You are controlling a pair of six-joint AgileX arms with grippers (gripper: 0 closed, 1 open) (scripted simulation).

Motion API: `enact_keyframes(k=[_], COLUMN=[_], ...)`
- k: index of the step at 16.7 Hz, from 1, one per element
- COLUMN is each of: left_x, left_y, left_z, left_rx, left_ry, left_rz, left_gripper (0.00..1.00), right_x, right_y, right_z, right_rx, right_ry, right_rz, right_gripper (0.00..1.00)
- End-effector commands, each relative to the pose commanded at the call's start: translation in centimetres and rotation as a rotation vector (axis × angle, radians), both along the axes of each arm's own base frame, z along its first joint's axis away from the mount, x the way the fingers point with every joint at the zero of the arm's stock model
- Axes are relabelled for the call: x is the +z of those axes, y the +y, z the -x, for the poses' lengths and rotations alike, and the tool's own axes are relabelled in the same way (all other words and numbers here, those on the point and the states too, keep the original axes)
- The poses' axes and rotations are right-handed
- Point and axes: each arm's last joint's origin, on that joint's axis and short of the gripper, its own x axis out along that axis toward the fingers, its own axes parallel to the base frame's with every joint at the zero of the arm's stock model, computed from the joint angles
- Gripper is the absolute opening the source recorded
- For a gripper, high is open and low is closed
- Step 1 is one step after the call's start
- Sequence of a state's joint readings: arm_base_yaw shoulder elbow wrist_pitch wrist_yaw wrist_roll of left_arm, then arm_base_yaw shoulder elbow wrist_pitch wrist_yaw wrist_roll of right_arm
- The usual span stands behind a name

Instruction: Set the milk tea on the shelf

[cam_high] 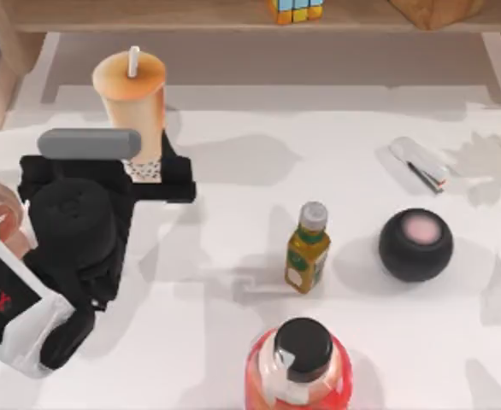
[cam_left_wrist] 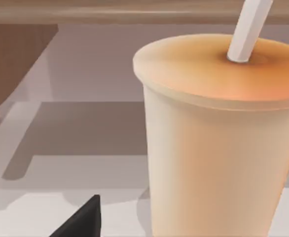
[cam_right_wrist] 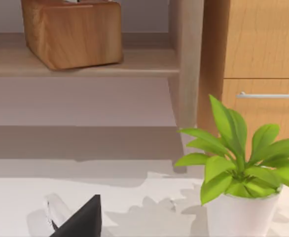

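Left pincer (cam_high: 144, 175) at the speckled base of the upright milk tea (cam_high: 134, 98), at the table's (cam_high: 233, 154) left, before the shelf (cam_high: 148, 15); yellow-green bottle (cam_high: 308, 248) at centre; red bottle (cam_high: 298, 367) nearest; black sphere (cam_high: 415, 245) and stapler (cam_high: 420, 164) at right.
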State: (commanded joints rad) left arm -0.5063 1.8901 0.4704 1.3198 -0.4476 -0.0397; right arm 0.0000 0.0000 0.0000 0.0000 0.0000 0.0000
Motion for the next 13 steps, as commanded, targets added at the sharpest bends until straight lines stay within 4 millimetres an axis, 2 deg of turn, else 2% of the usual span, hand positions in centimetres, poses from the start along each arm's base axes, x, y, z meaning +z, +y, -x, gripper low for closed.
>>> enact_keyframes(k=[3,8,10,13], left_x=[-1.0,-1.0,-1.0,-1.3], left_y=[-0.3,-0.2,-0.3,-0.6], left_z=[0.0,0.0,-0.9,-3.5], left_rx=[0.010,0.012,0.010,0.010], left_ry=[0.003,0.006,0.004,0.003], left_rz=[0.002,0.000,0.001,0.002], left_gripper=[1.00,1.00,1.00,1.00], right_x=[0.0,0.0,0.0,0.0], right_y=[0.0,0.0,0.0,0.0], right_z=[0.0,0.0,0.0,0.0], right_rx=[0.000,0.000,0.000,0.000], right_ry=[0.000,0.000,0.000,0.000], right_rz=[0.000,0.000,0.000,0.000], right_gripper=[1.00,1.00,1.00,1.00])
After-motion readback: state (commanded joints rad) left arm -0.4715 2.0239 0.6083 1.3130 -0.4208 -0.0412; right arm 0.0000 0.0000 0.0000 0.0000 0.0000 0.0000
